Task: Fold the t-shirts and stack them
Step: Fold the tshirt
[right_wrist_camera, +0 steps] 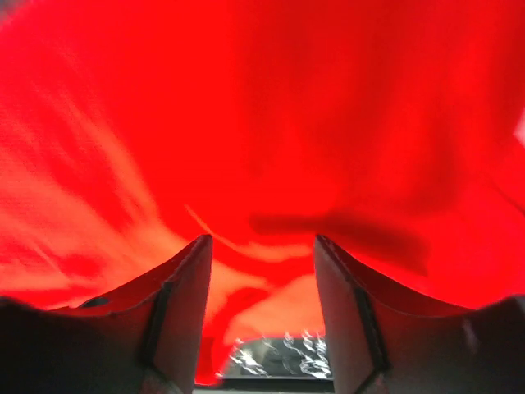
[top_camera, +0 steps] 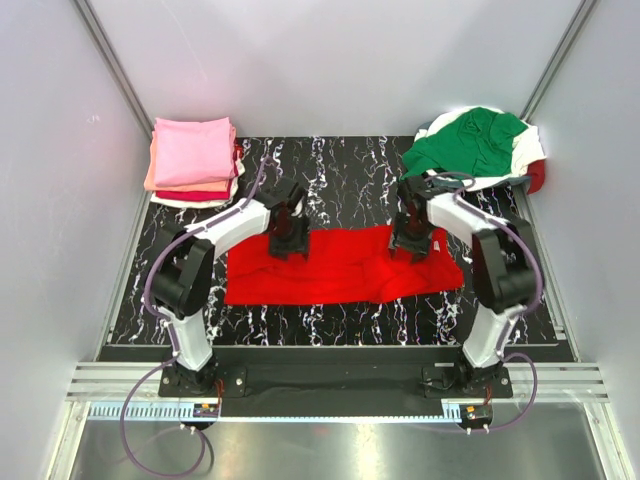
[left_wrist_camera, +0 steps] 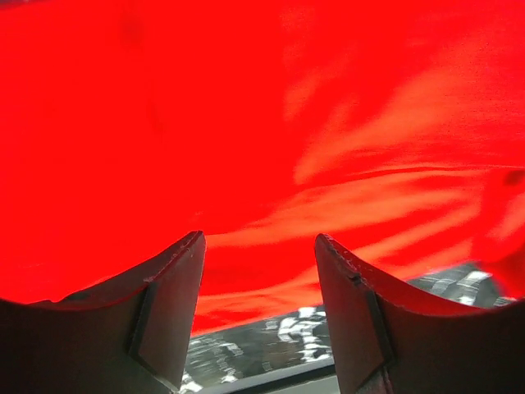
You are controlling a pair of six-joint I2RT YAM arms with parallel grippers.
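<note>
Your L fingers (top_camera: 289, 243) & R fingers (top_camera: 413, 245) are both spread apart w/ nothing pinched btwn them. Each wrist view shows an open gap, w/ red cloth and a strip of worktop (left_wrist_camera: 271, 341) visible through it. The bright red shirt (top_camera: 340, 268) lies spread out on the worktop, reaching from just left of the L fingers across to just right of the R fingers. Both pairs sit over its far edge, L toward the left end, R toward the right end. You can't tell if the tips touch the cloth. Beyond and left of the L fingers is a folded stack (top_camera: 185, 190) w/ a pink shirt (top_camera: 195, 148) on top. Beyond and right of the R fingers is a loose heap, the green shirt (top_camera: 470, 140) lying over a white shirt (top_camera: 530, 148), both unfolded.
</note>
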